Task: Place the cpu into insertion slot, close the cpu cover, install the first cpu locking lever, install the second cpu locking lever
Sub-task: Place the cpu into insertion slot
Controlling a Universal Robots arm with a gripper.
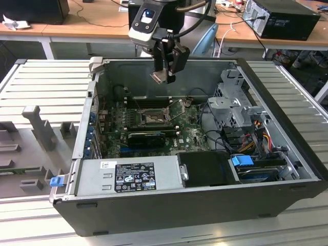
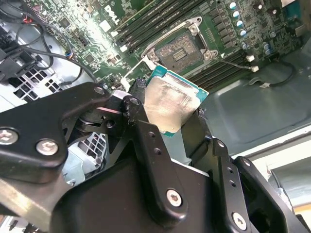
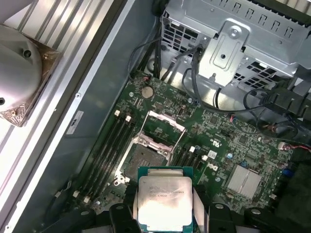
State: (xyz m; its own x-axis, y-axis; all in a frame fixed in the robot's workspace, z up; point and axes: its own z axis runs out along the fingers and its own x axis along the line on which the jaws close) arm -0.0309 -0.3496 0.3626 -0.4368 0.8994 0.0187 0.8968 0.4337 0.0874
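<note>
My gripper [image 1: 163, 77] hangs above the open computer case, shut on the cpu [image 1: 157, 77], a flat square chip with a silver top. In both wrist views the cpu [image 2: 172, 104] [image 3: 164, 196] sits clamped by its edges between the black fingers [image 2: 140, 114] [image 3: 120, 213]. Below it on the green board lies the insertion slot [image 1: 151, 119] [image 2: 178, 50] [image 3: 142, 160], with its dark centre bare. The cpu cover [image 3: 164, 129], a thin silver frame, stands swung open at the slot's edge. The chip is well above the slot and apart from it.
Long black memory slots [image 3: 109, 145] flank the socket. A black card [image 1: 146, 137] lies in front of it, and a silver power supply [image 1: 128, 177] at the case front. A metal drive cage [image 1: 237, 102] with cables fills the exterior view's right. Case walls [image 1: 84, 118] ring the board.
</note>
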